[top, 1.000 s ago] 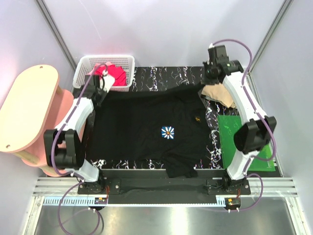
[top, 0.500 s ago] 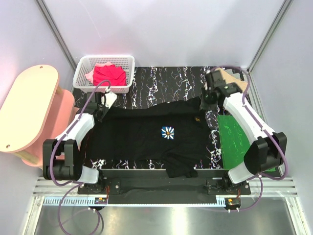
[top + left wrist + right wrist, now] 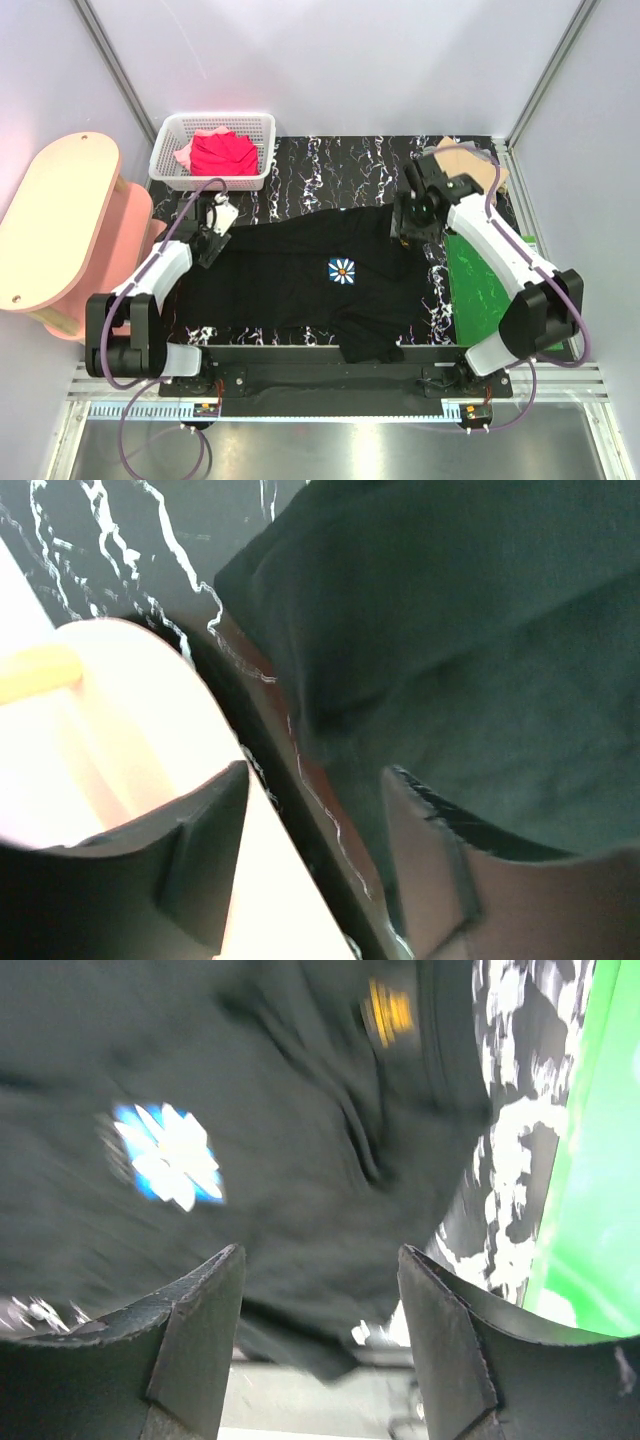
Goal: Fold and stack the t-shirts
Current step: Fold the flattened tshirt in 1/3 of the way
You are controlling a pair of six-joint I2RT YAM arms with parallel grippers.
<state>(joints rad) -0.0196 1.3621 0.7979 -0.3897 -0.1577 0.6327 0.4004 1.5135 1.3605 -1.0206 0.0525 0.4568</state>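
Both arms have come in from the far corners, dragging the black t-shirt's [image 3: 300,290] far edge nearer, then let go. Top view: the shirt lies spread on the worktop [image 3: 330,160], print up, with the left gripper [image 3: 212,238] and right gripper [image 3: 408,225] over its far corners. The tan t-shirt [image 3: 470,158] sits far right. Left wrist: jaws apart, empty, cloth edge below. Right wrist: jaws apart, empty, above the shirt right of the daisy print [image 3: 168,1155]. Looks like a flattening pull before folding.
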